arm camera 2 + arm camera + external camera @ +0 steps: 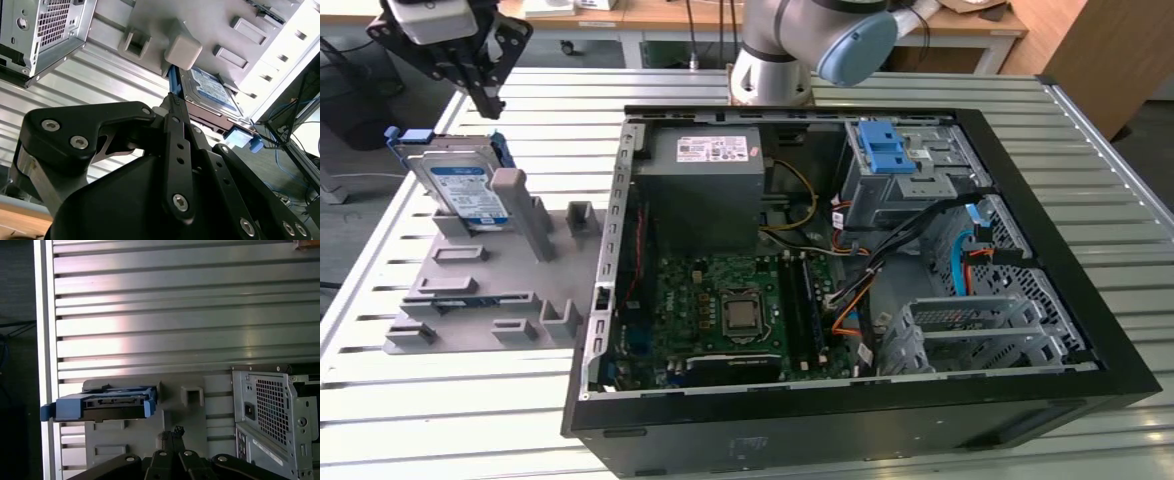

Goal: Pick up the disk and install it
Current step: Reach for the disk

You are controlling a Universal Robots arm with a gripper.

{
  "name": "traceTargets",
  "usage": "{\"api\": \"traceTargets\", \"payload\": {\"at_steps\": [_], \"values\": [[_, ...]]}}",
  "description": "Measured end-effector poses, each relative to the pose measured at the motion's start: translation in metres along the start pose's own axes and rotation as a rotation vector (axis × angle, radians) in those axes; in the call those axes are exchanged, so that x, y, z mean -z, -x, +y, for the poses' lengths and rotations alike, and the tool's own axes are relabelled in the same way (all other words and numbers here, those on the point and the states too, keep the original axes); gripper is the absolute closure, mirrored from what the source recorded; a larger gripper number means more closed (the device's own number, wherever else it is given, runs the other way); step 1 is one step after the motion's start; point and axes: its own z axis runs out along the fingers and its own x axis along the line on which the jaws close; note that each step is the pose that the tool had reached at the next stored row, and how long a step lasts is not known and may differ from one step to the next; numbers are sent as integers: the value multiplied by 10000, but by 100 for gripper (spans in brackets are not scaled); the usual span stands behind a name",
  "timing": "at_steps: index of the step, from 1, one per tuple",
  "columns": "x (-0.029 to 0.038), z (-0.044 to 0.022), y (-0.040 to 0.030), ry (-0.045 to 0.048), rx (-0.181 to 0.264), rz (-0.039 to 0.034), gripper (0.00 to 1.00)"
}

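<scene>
- At the exterior view's left, the black claw (490, 104) is hanging above the slatted metal table (440, 410). Its fingers are sitting narrow, tips nearly meeting, and gripping nothing.
- Just below the claw and apart from it, the disk (464, 190) is standing on edge, tilted. Its white-and-blue label is facing outward and blue rails are running along its sides.
- The disk is resting in a grey holder (467, 300) lying flat on the table, with a grey post (508, 200) just beside it.
- In the first wrist view, the claw (172, 432) is pointing near the disk (112, 405), not touching it.
- Further right, an open black case (827, 435) is lying on its side.
- Inside it, a grey power box (707, 165) is sitting beside a metal cage (914, 185) with a blue latch.
</scene>
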Motion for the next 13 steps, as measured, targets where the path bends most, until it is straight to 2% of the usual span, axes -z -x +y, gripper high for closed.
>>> {"api": "traceTargets", "payload": {"at_steps": [13], "values": [[-18, 12, -191, 0, 0, 7, 89]]}}
